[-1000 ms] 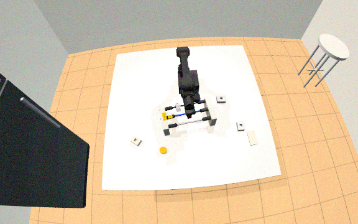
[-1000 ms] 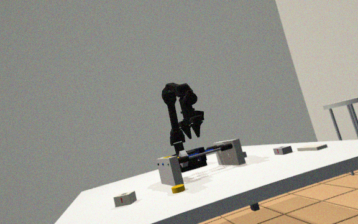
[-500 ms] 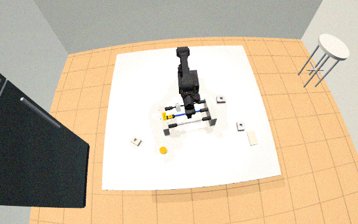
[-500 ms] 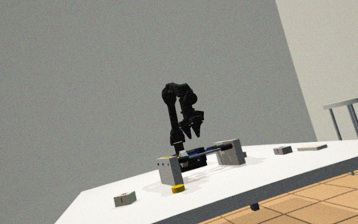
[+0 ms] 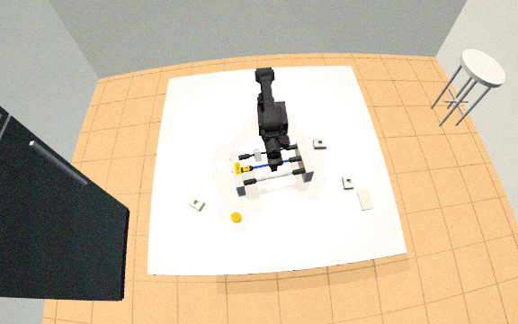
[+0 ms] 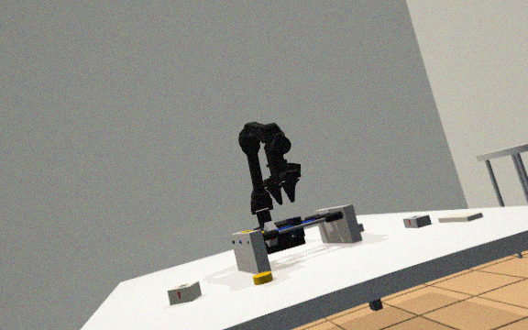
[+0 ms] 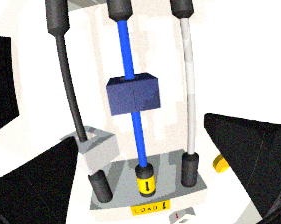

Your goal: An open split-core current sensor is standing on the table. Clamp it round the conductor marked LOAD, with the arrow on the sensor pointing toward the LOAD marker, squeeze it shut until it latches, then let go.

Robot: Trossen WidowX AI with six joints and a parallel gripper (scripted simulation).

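The white table (image 5: 286,234) carries a fixture of two grey end blocks with three thin, round conductors strung between them; taking the blue conductor (image 7: 127,50) as landmark, a black one lies on one side and a white one on the other. The boxy, matte dark-blue sensor (image 7: 132,94) sits round the blue conductor mid-span; the yellow LOAD marker (image 7: 151,208) is at its end. The gripper (image 6: 283,196) hangs above, jaws spread wide, holding nothing. Risk: the sensor may be unlatched, or a descent could snag neighbouring conductors.
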